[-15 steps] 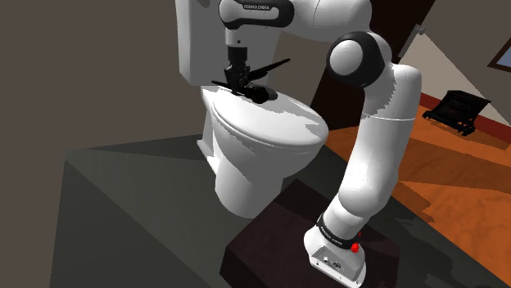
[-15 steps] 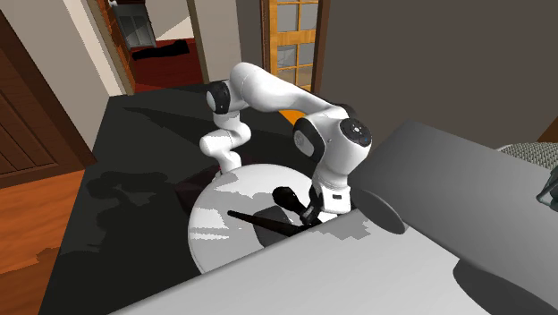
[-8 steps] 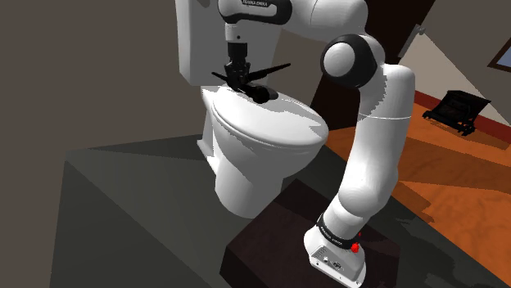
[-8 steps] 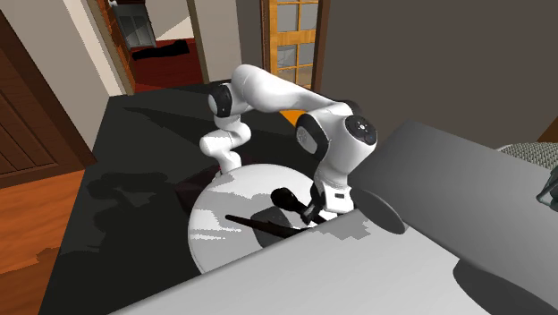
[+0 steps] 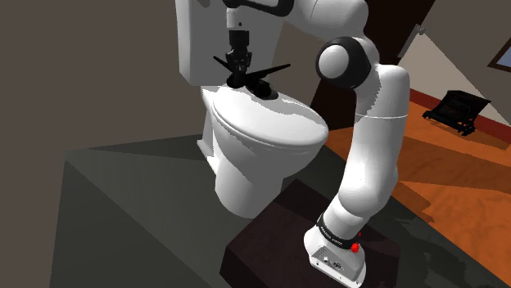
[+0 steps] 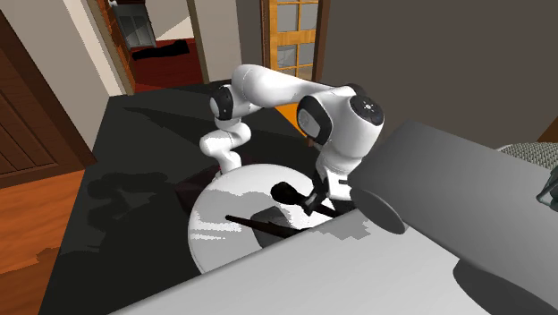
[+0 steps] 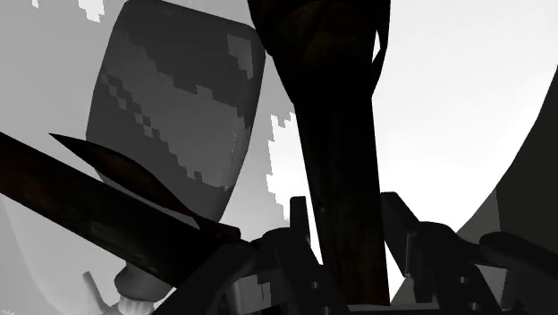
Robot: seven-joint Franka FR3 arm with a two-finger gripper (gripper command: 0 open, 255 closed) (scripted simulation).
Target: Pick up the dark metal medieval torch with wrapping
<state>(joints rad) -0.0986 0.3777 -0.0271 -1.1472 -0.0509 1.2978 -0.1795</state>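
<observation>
The dark torch [image 5: 264, 78] hangs a little above the white toilet lid [image 5: 270, 123], clasped in my black gripper [image 5: 239, 75], which comes straight down from above. Its rounded head [image 6: 284, 192] points toward the arm's base, and its thin pointed end [image 6: 236, 217] reaches out over the lid [image 6: 219, 210]. In the wrist view the dark shaft [image 7: 340, 170] runs up between my two fingers [image 7: 300, 228], which are shut on it. A second dark pointed piece of the torch [image 7: 116, 201] slants off to one side.
The white toilet tank [image 5: 196, 41] rises right behind the gripper. The toilet bowl [image 5: 246, 176] stands beside my dark stand [image 5: 278, 241]. Orange wood floor with a black object [image 5: 458, 110] lies to the shoulder view's right. A wooden glazed door [image 6: 291, 40] stands beyond the arm.
The gripper has risen straight up with the torch in it. The torch has come off the toilet lid and now hangs higher in front of the tank.
</observation>
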